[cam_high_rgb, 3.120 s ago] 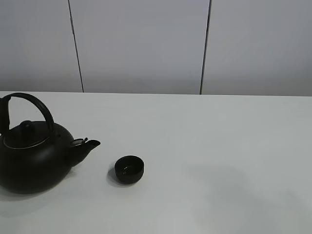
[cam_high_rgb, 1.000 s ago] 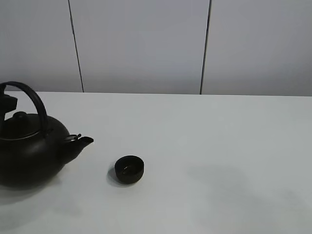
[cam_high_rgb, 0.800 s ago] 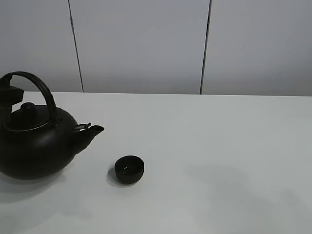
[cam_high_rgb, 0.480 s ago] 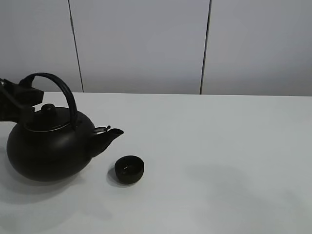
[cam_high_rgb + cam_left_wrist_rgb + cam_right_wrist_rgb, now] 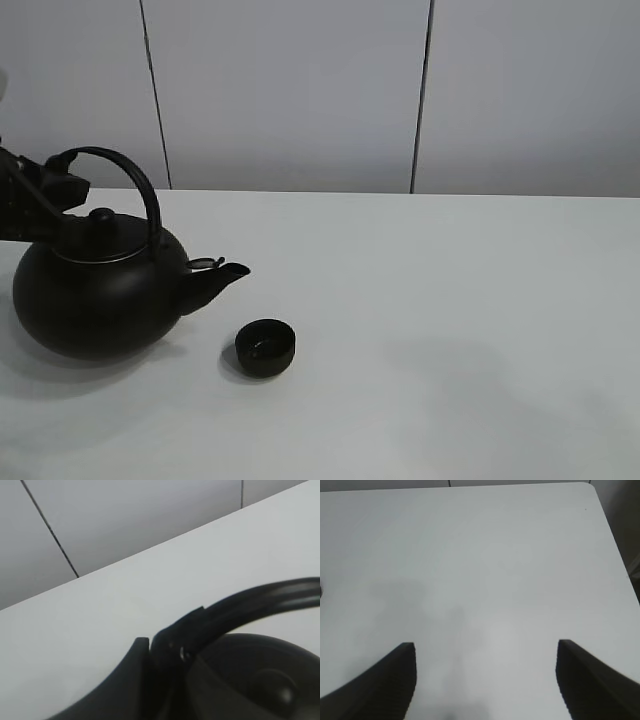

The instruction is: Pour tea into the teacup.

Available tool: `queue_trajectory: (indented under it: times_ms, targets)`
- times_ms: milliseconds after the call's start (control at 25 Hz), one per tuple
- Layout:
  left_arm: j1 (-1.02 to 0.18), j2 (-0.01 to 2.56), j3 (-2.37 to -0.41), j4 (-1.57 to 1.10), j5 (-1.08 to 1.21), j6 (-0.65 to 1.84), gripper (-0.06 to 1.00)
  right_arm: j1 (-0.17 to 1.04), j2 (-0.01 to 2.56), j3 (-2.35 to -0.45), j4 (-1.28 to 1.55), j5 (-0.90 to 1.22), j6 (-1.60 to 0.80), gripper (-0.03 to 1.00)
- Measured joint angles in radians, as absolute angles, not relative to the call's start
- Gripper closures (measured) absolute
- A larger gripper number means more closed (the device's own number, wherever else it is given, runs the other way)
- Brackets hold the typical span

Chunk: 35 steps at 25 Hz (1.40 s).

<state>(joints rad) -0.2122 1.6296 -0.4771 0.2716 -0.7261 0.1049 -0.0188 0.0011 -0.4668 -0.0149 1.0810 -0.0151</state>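
Left gripper [image 5: 167, 649] clamped shut on teapot [image 5: 100, 298] handle [image 5: 128, 172], pinch clear only in wrist view. Arm enters from left edge. Right gripper [image 5: 485, 680] wide apart, empty, visible only on its own camera. Teacup [image 5: 265, 346] sits just right of spout [image 5: 222, 277], nearer.

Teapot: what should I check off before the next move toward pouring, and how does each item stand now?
1. Left gripper shut on the handle of the teapot: ok.
2. Lid seated: ok.
3. Teacup upright, mouth open: ok.
4. Spout above teacup: not ok; it ends short of the cup, on its left in the exterior view.
5. Teapot clear of the table: cannot tell.
6. Right gripper open, empty: ok.
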Motion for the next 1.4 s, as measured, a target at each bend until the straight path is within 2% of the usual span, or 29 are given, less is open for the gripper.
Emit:
queue_trajectory:
  times_ms: [640,1400]
  targets:
    - [-0.285,1.631,-0.478,0.167,-0.704,0.165,0.84,-0.019,0.001,-0.467,-0.015,1.08,-0.015,0.43]
    - [-0.285,1.633,-0.478,0.118,-0.677,0.339,0.84,-0.019,0.001,-0.467,-0.015,1.08,-0.015,0.43]
